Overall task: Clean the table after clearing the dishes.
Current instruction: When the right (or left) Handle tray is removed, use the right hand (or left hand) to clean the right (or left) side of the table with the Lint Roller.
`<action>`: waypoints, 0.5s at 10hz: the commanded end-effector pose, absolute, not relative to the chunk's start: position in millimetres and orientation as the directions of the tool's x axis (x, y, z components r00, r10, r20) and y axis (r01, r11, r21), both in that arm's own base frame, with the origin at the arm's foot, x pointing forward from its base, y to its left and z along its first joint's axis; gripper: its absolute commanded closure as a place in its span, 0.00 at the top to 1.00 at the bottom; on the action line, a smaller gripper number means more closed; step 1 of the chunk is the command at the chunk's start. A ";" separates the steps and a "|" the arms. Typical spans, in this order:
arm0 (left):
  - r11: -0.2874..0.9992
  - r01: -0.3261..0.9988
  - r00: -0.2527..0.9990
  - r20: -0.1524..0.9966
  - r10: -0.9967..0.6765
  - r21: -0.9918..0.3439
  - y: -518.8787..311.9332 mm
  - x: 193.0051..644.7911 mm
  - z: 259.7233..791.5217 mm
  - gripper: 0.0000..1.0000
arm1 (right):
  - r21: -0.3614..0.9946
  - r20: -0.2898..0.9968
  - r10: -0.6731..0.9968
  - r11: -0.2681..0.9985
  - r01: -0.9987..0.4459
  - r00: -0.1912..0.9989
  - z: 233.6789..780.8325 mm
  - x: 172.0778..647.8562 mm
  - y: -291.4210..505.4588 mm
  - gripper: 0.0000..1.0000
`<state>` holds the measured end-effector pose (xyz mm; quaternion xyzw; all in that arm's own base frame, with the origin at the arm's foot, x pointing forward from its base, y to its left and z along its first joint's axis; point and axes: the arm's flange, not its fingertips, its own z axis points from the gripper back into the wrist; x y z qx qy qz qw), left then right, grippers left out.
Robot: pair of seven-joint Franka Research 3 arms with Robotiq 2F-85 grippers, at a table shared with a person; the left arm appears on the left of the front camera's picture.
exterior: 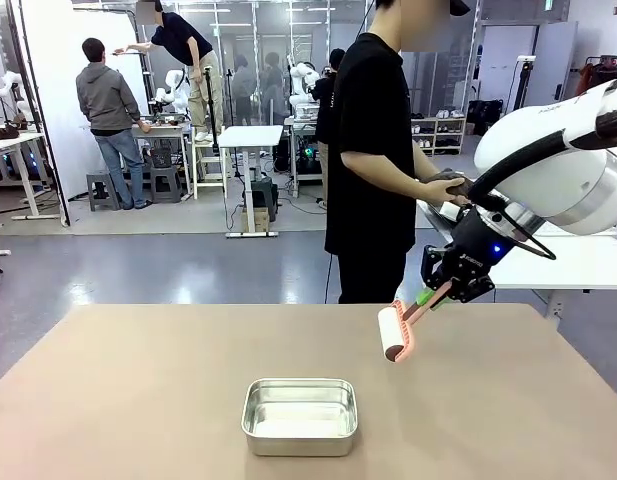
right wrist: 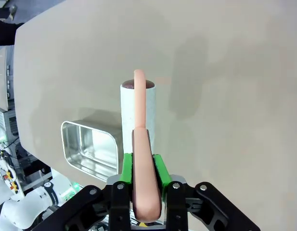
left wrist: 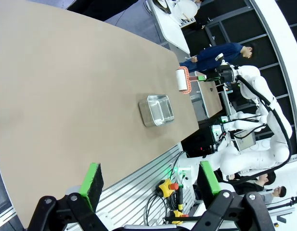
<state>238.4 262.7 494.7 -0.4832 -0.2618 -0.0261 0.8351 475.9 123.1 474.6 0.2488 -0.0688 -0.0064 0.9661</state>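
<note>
The person [exterior: 373, 150] is standing at the far side of the table [exterior: 138, 380], turned towards a white side table [exterior: 578, 262]. One hand [exterior: 440, 188] is reaching for something dark there, but the robot's right arm is crossing in front of it and I cannot tell what it is. The person's legs are disappearing behind the table edge.

The right gripper [exterior: 433, 297] is coming in from the right, and its fingers are hard to make out from the front. The right wrist view is showing it plainly: the right gripper [right wrist: 142, 164] is clamping its green pads on the pink handle of a lint roller [right wrist: 137, 115]. The white roll of the lint roller [exterior: 393, 333] is hanging down over the far right part of the table. I cannot tell whether its lower end is touching the top.

A steel pan [exterior: 300, 384] is sitting near the table's front edge, well apart from the roll. In the wrist view the steel pan [right wrist: 88, 144] is in plain view to the left of the roll.

The left gripper [left wrist: 148, 180] is hanging with its jaws spread wide and nothing between them, over the table [left wrist: 66, 72] and well away from the steel pan [left wrist: 156, 109] and the lint roller [left wrist: 181, 80].
</note>
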 end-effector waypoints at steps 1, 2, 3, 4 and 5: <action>0.520 0.313 0.852 0.477 0.215 -0.795 263.5 237.0 496.4 1.00 | 0.467 0.121 -0.054 0.884 -0.009 0.991 479.6 472.6 127.3 0.00; 0.520 0.313 0.852 0.477 0.215 -0.795 263.5 237.0 496.4 1.00 | 0.467 0.121 -0.054 0.884 -0.009 0.991 479.6 472.6 127.3 0.00; 0.520 0.313 0.852 0.477 0.215 -0.795 263.5 237.0 496.4 1.00 | 0.480 0.129 -0.044 0.877 -0.024 0.991 474.6 475.6 124.0 0.22; 0.520 0.313 0.852 0.477 0.215 -0.795 263.5 237.0 496.4 1.00 | 0.497 0.087 -0.065 0.868 0.013 0.994 475.6 489.0 126.1 0.22; 0.520 0.313 0.852 0.477 0.215 -0.795 263.5 237.0 496.4 1.00 | 0.514 0.045 -0.074 0.857 0.041 0.996 472.7 504.0 125.6 0.22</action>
